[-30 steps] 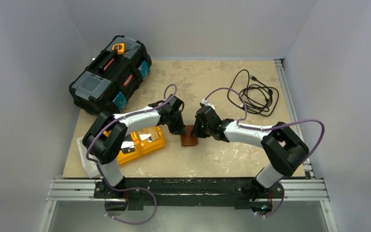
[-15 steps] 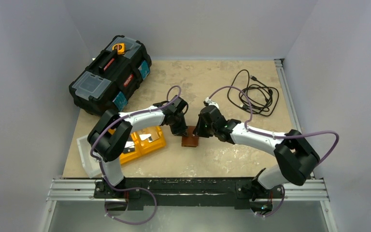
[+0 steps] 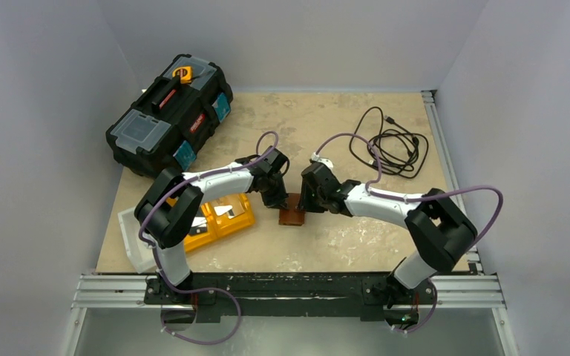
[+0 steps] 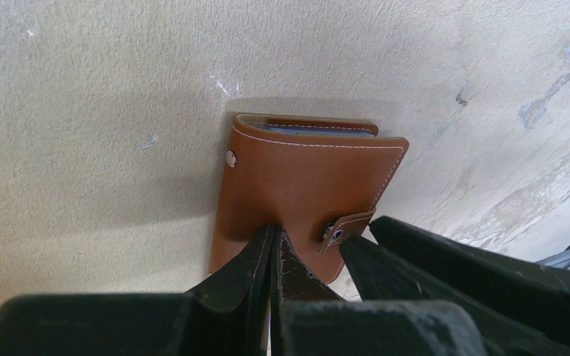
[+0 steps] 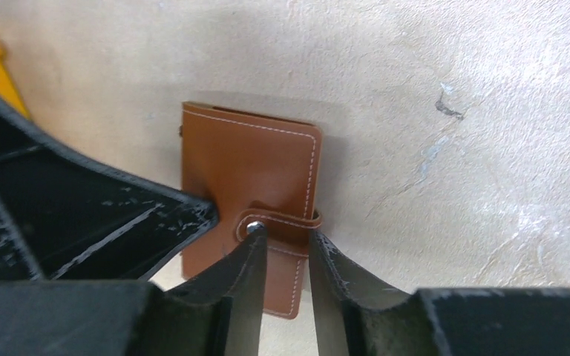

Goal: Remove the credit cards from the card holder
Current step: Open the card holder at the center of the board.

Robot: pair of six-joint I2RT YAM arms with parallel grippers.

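The card holder (image 3: 292,216), a brown leather wallet, lies folded flat on the table between my two grippers. Its snap tab (image 5: 282,220) wraps over one edge and looks fastened. My left gripper (image 4: 273,231) is shut, its tips pressing on the brown cover (image 4: 304,178) beside the tab (image 4: 347,226). The right gripper (image 5: 286,233) is slightly open, one fingertip at the metal snap and the other at the tab's folded end, straddling the tab above the card holder (image 5: 249,167). The credit cards are hidden inside. From above, the left gripper (image 3: 277,200) and right gripper (image 3: 306,203) meet over the card holder.
An orange tray (image 3: 223,219) with small items sits just left of the card holder, beside a clear plastic container (image 3: 135,239). A black toolbox (image 3: 169,111) stands at the back left. A coiled black cable (image 3: 390,144) lies at the back right.
The right gripper's jaws have parted from shut to a small gap around the snap tab. The left gripper stays shut on the cover. Both arms shifted only slightly.
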